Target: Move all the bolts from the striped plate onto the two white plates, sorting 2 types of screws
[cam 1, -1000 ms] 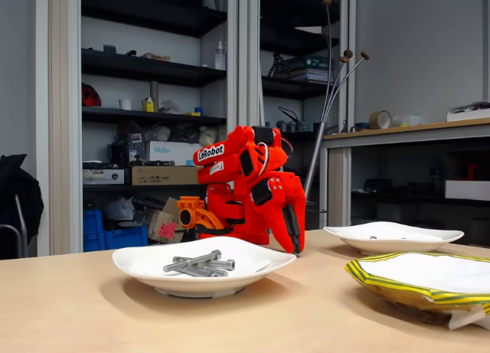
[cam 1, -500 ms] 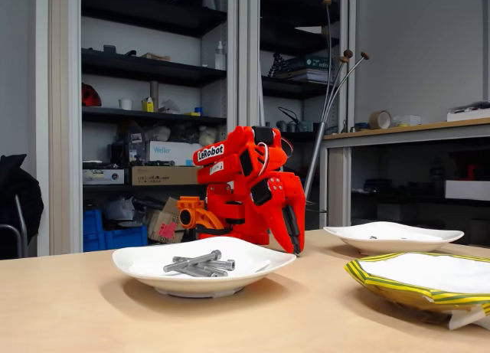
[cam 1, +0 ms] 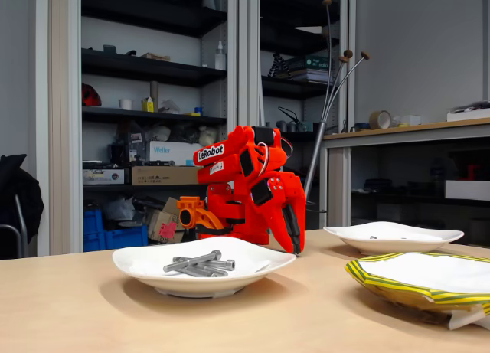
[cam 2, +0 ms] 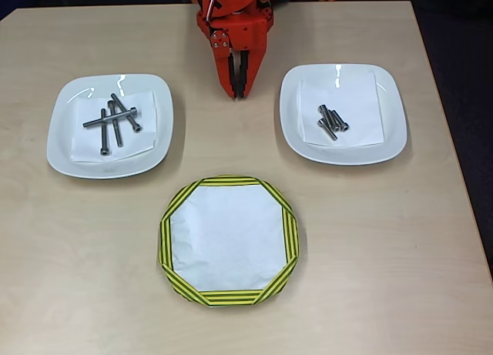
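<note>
Nearest in the overhead view, the striped plate (cam 2: 228, 242) is sitting at the table's (cam 2: 385, 293) near middle, showing only its bare white inside. Farther back, the two white plates are lying well apart, one to each side. The left white plate (cam 2: 109, 125) is carrying four long bolts (cam 2: 114, 121) crossing one another on a white paper sheet; in the fixed view they are lying piled in the left white plate (cam 1: 204, 266). The right white plate (cam 2: 343, 113) is holding a small cluster of short bolts (cam 2: 331, 122), also on paper. Farthest, at the far edge between the white plates, the orange arm is resting folded, its gripper (cam 2: 237, 89) pointing toward the near side with fingers drawn together, gripping nothing and touching neither plate. In the fixed view the gripper (cam 1: 295, 242) is hanging tip-down by the tabletop.
</note>
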